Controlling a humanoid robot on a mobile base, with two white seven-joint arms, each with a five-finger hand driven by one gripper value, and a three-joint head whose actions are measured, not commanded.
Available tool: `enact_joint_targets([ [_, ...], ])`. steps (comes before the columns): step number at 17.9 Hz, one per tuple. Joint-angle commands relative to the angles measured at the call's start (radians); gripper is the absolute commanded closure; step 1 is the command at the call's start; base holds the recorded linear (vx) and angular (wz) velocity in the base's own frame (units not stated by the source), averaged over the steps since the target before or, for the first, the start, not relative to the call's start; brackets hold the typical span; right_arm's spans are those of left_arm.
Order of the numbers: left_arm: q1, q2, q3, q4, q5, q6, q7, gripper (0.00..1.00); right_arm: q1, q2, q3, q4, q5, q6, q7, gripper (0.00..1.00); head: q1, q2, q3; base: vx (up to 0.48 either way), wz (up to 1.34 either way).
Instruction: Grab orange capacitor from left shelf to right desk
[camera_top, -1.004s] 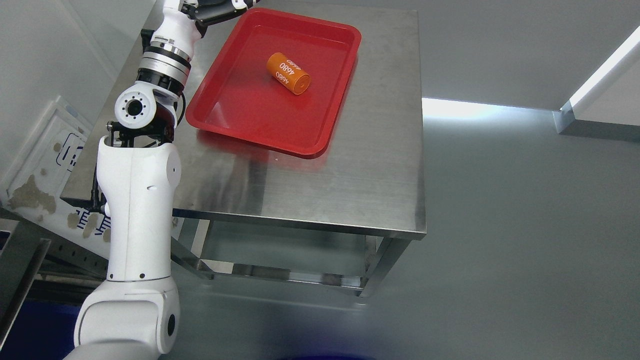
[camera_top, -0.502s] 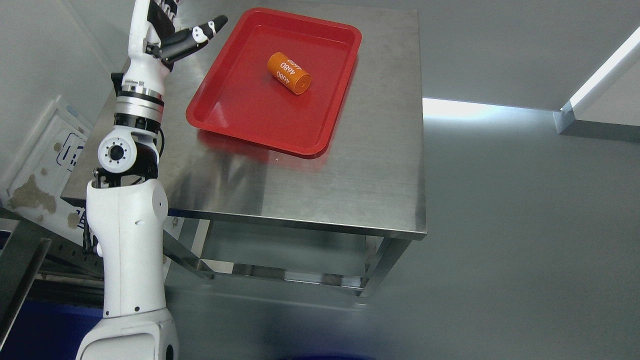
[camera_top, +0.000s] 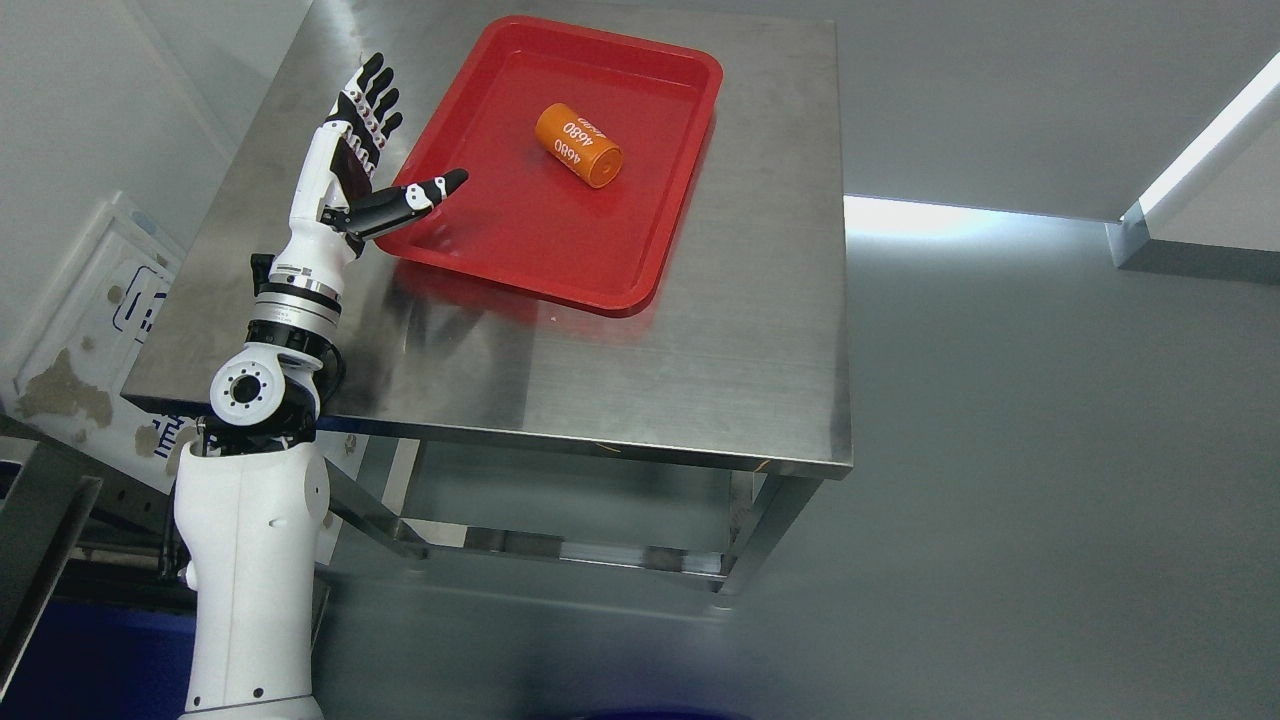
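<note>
The orange capacitor (camera_top: 579, 146) with white print lies on its side in the red tray (camera_top: 470, 240) on the steel table (camera_top: 720, 340). My left hand (camera_top: 385, 150) is open and empty, fingers spread upward and thumb pointing right over the tray's left rim. It is well to the left of the capacitor and apart from it. My left arm rises from the lower left. My right arm does not show.
A white panel (camera_top: 90, 330) with worn patches leans at the left beside the table. A metal shelf edge (camera_top: 40, 520) shows at the lower left. Grey floor lies right of the table, with a bright strip (camera_top: 1190, 150) at the far right.
My left arm has drawn back toward me and down. The hand, earlier at the tray's top left corner, now sits open by the tray's left rim. The capacitor has not moved.
</note>
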Motion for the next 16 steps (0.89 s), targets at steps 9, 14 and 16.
enact_joint_targets([
  [9,-0.014,0.043,-0.017,0.020,-0.003,0.018,-0.001,0.00,0.020,-0.017,-0.012,-0.017,0.005,0.000,0.000,0.00,0.0000,0.000,0.000,0.000,0.00],
  [14,-0.013,0.035,-0.019,0.022,-0.003,0.040,0.003,0.00,0.020,-0.017,-0.012,-0.017,0.005,0.000,0.000,0.00,0.0000,0.000,0.000,0.000,0.00],
  [16,-0.010,0.032,-0.016,0.022,-0.003,0.041,0.003,0.00,0.020,-0.017,-0.012,-0.017,0.005,0.000,0.000,0.00,0.0000,0.000,0.000,0.000,0.00],
])
